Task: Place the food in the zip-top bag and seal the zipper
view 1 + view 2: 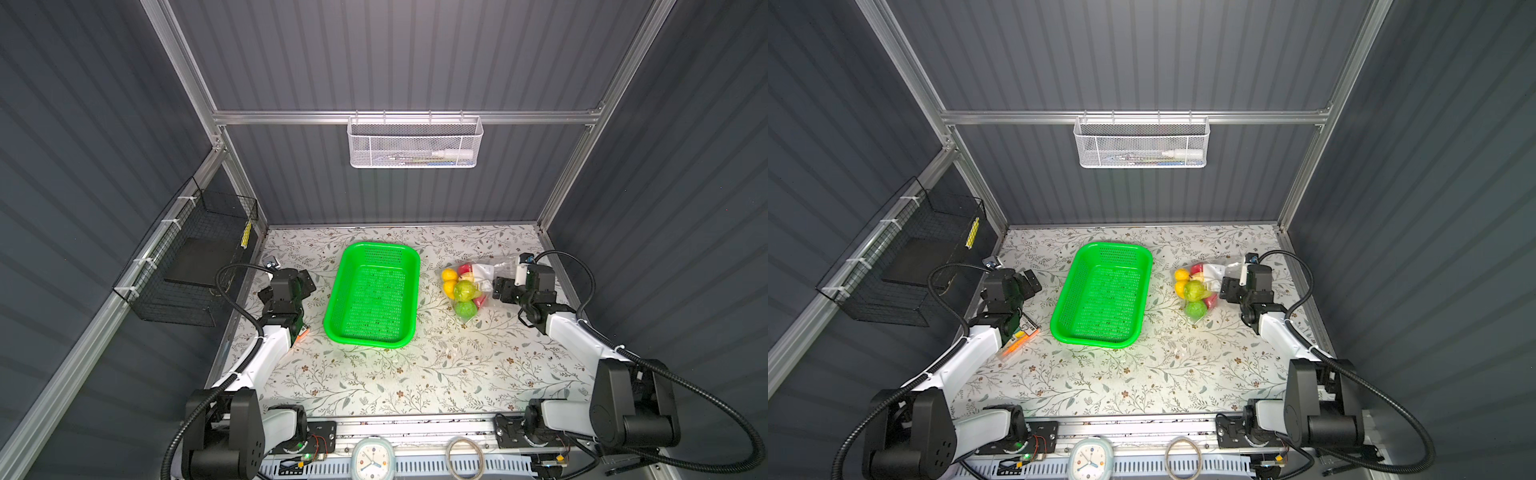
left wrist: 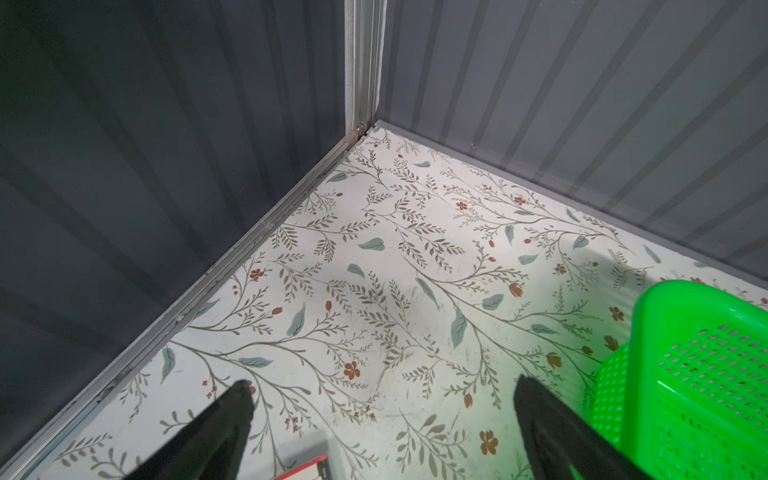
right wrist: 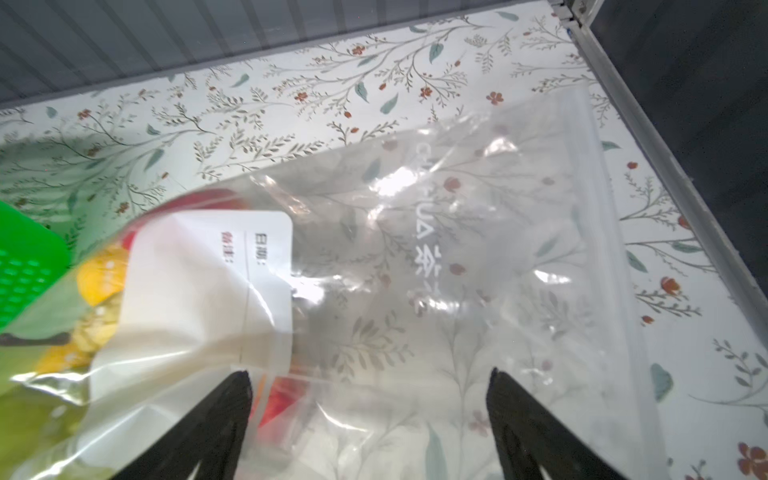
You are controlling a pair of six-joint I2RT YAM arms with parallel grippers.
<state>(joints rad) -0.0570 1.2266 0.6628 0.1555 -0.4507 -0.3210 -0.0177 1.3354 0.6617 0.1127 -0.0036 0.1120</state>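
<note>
Inspecting the zip-top bag (image 3: 457,249), lying near the green basket (image 1: 374,291) with the food (image 1: 463,291) bunched inside: I am judging it light, limp, slippery. My right gripper (image 3: 369,374) is gaping wide at its mouth end, my left gripper (image 2: 382,382) wide too, both empty. I am favouring the stiffer zipper (image 3: 611,232) strip for a hold.

Overhead pair sharing table (image 1: 415,374), wrists close

Robot lab cell: alu-profile frame (image 1: 407,117), grey ribbed wall panels (image 1: 374,54), left arm (image 1: 270,345) + right arm (image 1: 577,332) mounted at near edge of floral worktop (image 1: 374,382), white mesh bin (image 1: 415,143) on rail.
</note>
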